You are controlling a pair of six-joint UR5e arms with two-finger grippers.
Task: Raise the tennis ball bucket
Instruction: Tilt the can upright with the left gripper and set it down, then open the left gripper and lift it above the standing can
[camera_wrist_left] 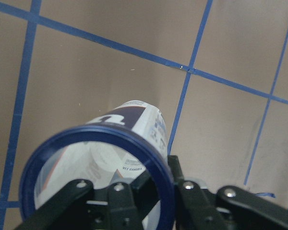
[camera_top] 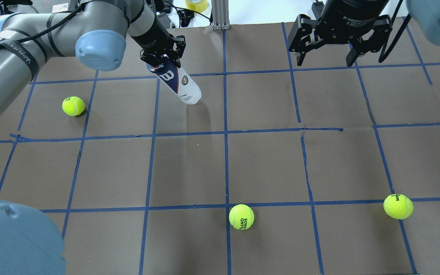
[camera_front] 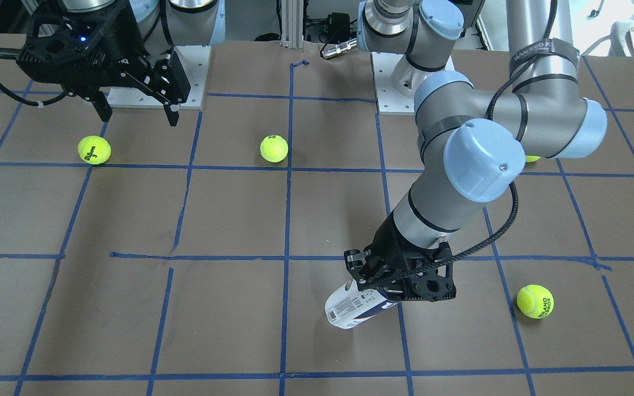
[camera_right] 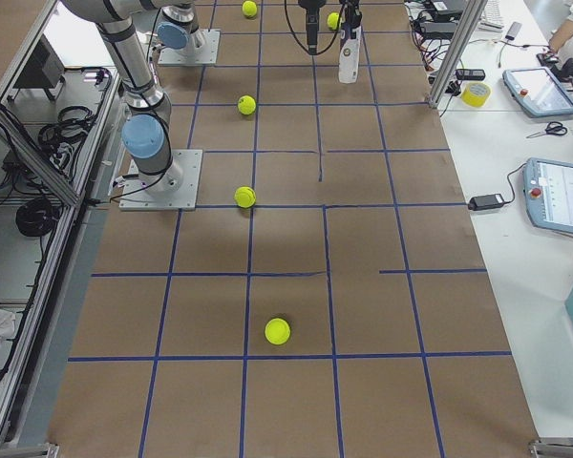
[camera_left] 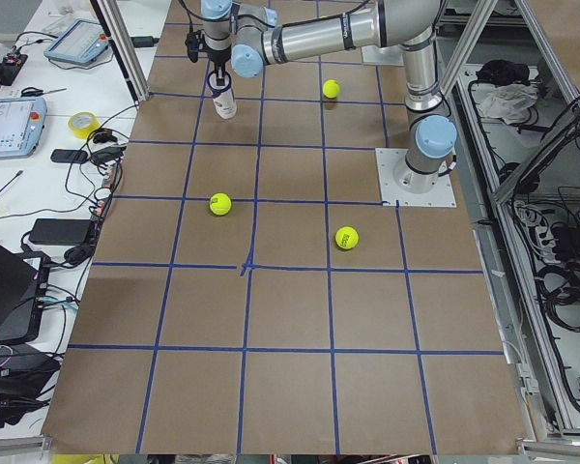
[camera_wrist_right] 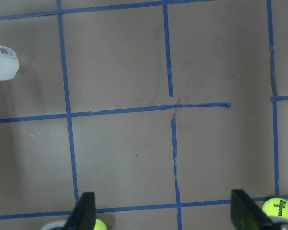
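The tennis ball bucket (camera_front: 350, 308) is a clear tube with a white and dark-blue label and a blue rim. It is empty and tilted, with its closed end toward the table. My left gripper (camera_front: 383, 291) is shut on its rim. The overhead view shows the same grip (camera_top: 162, 63) on the tube (camera_top: 180, 82). In the left wrist view the open blue rim (camera_wrist_left: 134, 139) sits between my fingers. Whether the lower end touches the table I cannot tell. My right gripper (camera_top: 326, 61) is open and empty, high over the far left of the table in the front view (camera_front: 138, 115).
Loose tennis balls lie on the brown, blue-taped table: one at the left (camera_top: 73, 105), one near the back middle (camera_top: 241, 217), one at the front right (camera_top: 398, 206). A fourth (camera_front: 533, 158) shows partly behind my left arm. Both arm bases stand at the robot's edge.
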